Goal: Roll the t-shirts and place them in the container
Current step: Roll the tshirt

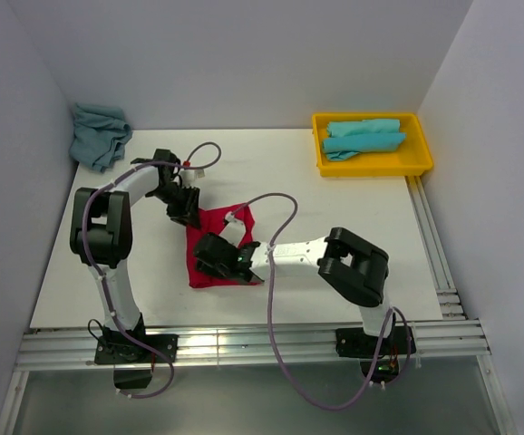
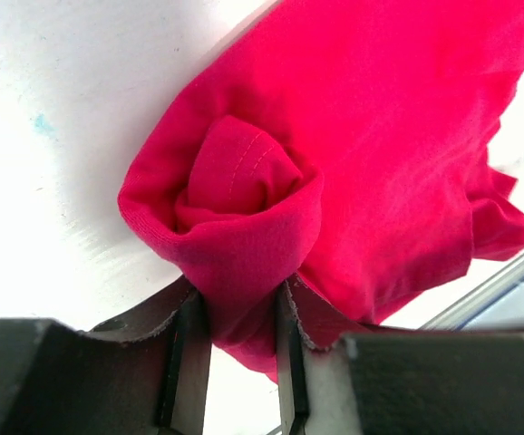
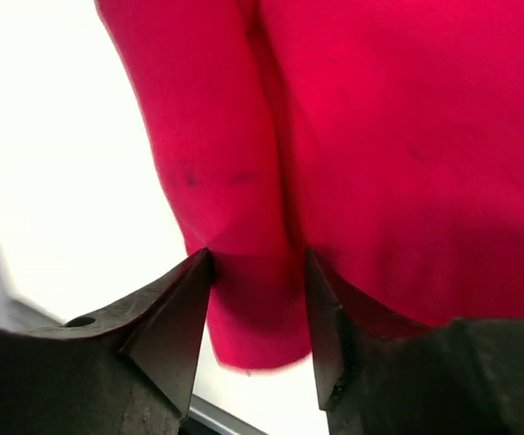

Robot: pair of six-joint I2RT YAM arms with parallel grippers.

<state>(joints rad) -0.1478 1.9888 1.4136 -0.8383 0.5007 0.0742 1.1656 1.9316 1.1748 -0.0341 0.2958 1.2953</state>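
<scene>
One red shirt (image 1: 218,222), the item in hand, lies near the middle of the table (image 1: 334,199) between our two arms. Its left side is wound into a loose coil and the rest runs flat towards the right

Left gripper (image 2: 239,304): pressed together on the red shirt, pinching a thick tuck of cloth just under the coil
Right gripper (image 3: 257,258): jaws spread, with a long fold of the shirt lying between them at the near end; we cannot tell whether either finger presses on it

Risks, as we judge them:
- coil springs open: it is slack and hollow around its core, and only one pinch holds it, so a tug or a release on the left would let it unwind
- roll runs crooked: the two ends are not held alike, so one side may get ahead and make a cone
- cloth drags over the table instead of turning and bunches under the right fingers
- right jaws close on too many layers, or on none

Appearance: bright, plain, soft cotton; a stitched hem shows at the coil's heart; folded lengthwise and creased, with one crumpled corner trailing aside; faint dark marks on the flat part

Other stock: rolled turquoise shirts (image 1: 363,136), seemingly two, in the yellow tray (image 1: 371,170) at far right; one crumpled turquoise shirt (image 1: 99,134) in the far left corner, not yet rolled
</scene>
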